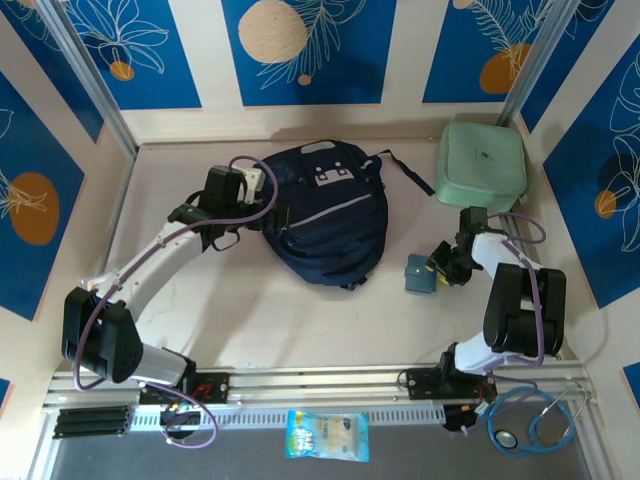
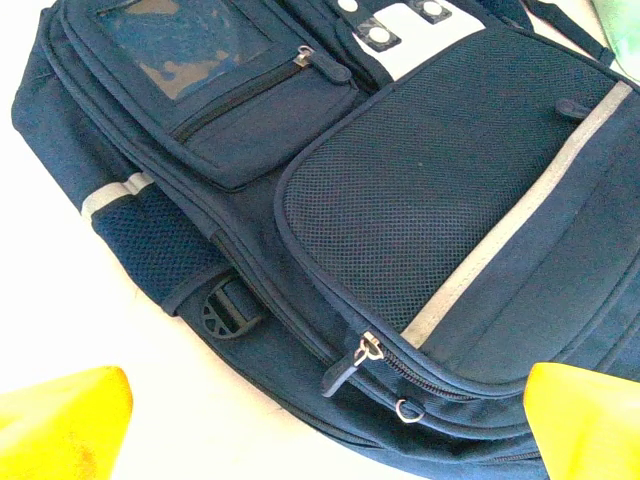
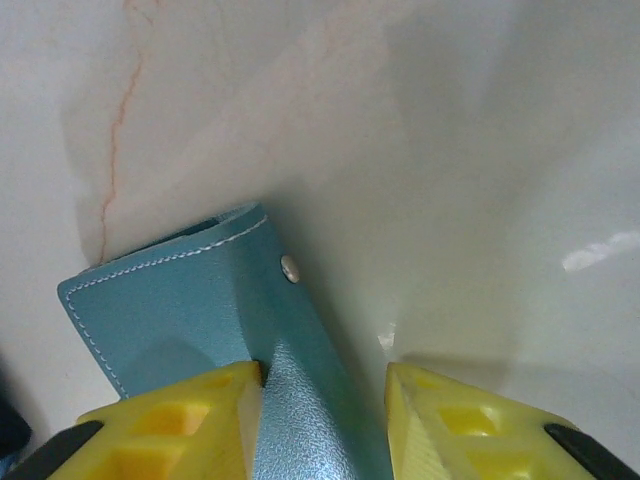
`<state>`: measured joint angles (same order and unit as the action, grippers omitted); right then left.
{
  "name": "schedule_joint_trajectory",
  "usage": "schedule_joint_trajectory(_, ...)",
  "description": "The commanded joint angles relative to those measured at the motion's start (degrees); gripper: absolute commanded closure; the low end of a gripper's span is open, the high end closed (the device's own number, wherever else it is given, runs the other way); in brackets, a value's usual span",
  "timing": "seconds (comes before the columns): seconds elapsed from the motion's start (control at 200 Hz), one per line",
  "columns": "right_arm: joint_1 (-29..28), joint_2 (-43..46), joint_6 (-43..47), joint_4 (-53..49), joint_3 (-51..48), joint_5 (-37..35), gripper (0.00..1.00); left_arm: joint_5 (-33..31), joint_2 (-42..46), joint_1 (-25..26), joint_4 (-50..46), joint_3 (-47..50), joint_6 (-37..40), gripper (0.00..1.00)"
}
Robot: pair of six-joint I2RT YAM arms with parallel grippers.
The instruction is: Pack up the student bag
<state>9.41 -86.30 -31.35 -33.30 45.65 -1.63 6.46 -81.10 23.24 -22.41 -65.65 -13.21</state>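
Student bag lay flat mid-surface, front pocket up, top toward the far wall. Left pincer hovered at the bag's left shoulder; in the wrist view its yellow fingers were spread wide over the zip of the mesh front pocket, holding nothing and not touching it. Teal wallet sat on the surface just right of the bag, apart from it. Right pincer was narrow, astride the wallet's folded edge, both fingers against it. Pale green zip case was in the far right corner. Snack packet lay in front of the arm rail.
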Motion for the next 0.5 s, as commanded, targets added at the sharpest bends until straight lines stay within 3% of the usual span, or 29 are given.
schedule_joint_trajectory(0.0, -0.01, -1.95, 1.47, 0.22, 0.68, 4.97, 0.63, 3.05, -0.44, -0.63, -0.91, -3.03, -0.01, 0.0)
schedule_joint_trajectory(0.175, -0.54, -4.68, 1.62, -0.85, 1.87, 9.69, 0.63, 4.4, -1.47, -0.66, -0.91, -4.22, 0.02, 0.0)
schedule_joint_trajectory(0.35, -3.82, -4.84, 1.28, -3.36, 2.6, 6.49, 0.63, 5.98, -2.43, -0.66, -1.26, -4.83, -0.41, 0.0)
schedule_joint_trajectory(0.495, -4.75, -5.01, -0.37, -3.47, 1.45, 6.49, 0.79, 7.96, -3.47, -0.49, -1.41, -5.84, -0.96, 0.0)
